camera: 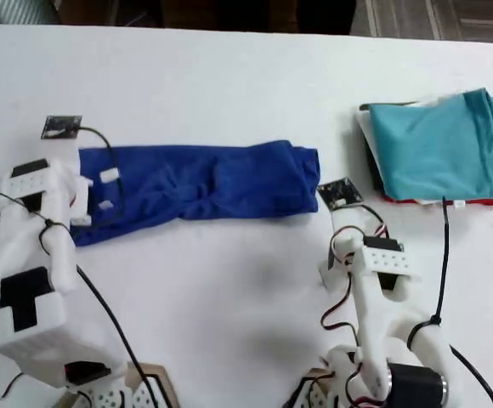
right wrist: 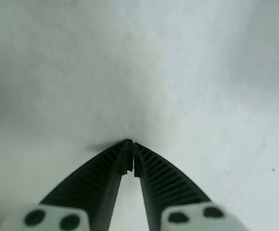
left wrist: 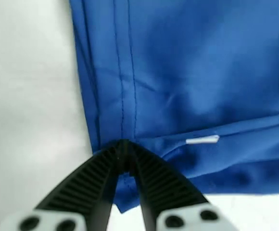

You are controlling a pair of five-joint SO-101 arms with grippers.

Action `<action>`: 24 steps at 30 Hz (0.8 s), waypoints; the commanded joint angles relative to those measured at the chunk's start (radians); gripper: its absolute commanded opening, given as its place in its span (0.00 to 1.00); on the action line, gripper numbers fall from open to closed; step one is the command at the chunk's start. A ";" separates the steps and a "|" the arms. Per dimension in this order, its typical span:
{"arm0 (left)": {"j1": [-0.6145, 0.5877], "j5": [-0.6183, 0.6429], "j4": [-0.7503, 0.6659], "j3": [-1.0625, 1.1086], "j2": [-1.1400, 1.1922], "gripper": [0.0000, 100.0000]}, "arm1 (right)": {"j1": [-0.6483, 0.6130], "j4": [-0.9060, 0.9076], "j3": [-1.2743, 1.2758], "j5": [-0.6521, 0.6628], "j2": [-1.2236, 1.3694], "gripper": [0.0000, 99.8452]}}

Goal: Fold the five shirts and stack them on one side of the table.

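Observation:
A blue shirt (camera: pixel 204 189) lies across the middle of the table, folded lengthwise into a long strip. My left gripper (camera: pixel 92 197) sits over its left end. In the left wrist view the left gripper (left wrist: pixel 125 144) is shut, its tips pinching the shirt (left wrist: pixel 187 72) at the hem beside a seam. A small white tag (left wrist: pixel 202 140) shows on the cloth. My right gripper (camera: pixel 338 255) is low over bare table, below the shirt's right end. The right wrist view shows the right gripper (right wrist: pixel 128 144) shut on nothing.
At the right edge a stack of folded shirts has a teal shirt (camera: pixel 442 144) on top, with white, black and red layers (camera: pixel 438 201) under it. The white table (camera: pixel 229 76) spreads behind the blue shirt. Cables trail from both arms at the front.

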 commanded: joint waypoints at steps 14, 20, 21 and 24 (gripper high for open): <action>-0.015 0.071 0.203 -0.176 -0.140 0.03 | 0.002 -0.035 0.002 -0.005 -0.015 0.02; -0.075 0.319 0.117 -0.203 -0.028 0.19 | 0.002 -0.035 0.002 -0.005 -0.015 0.02; -0.077 0.367 0.110 -0.216 0.014 0.23 | 0.002 -0.035 0.002 -0.005 -0.015 0.02; -0.077 0.382 0.115 -0.305 0.160 0.25 | 0.002 -0.035 0.002 -0.005 -0.015 0.02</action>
